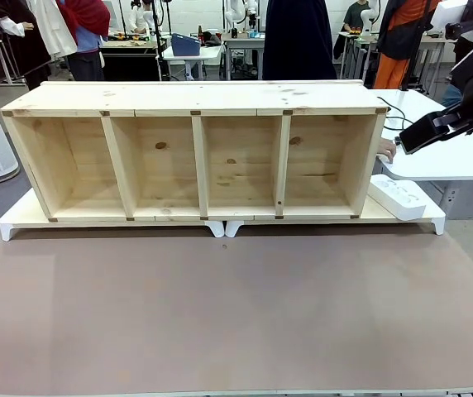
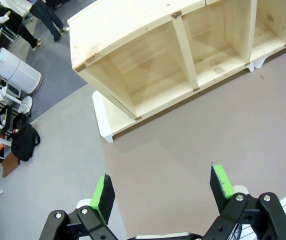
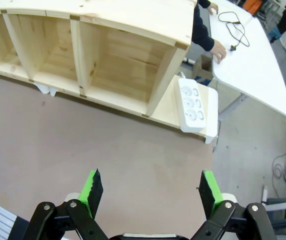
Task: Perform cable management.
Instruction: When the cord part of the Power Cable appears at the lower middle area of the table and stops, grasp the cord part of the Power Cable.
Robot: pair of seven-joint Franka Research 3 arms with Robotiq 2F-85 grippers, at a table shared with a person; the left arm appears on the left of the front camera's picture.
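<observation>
Cable (image 3: pixel 238 23) lies loosely curled on the white side table (image 3: pixel 253 70) past the wooden shelf's (image 3: pixel 108 55) end, near a person's hand (image 3: pixel 218 50). Left gripper (image 2: pixel 162 187) and right gripper (image 3: pixel 150 186) hover above the brown tabletop (image 3: pixel 108 135), fingers wide apart, empty.

You are not getting any text, label, brand, number or sign that can be read in these views. Any marking on the white oblong plastic power strip (image 3: pixel 190 104) is coming through too small for you to make out.
</observation>
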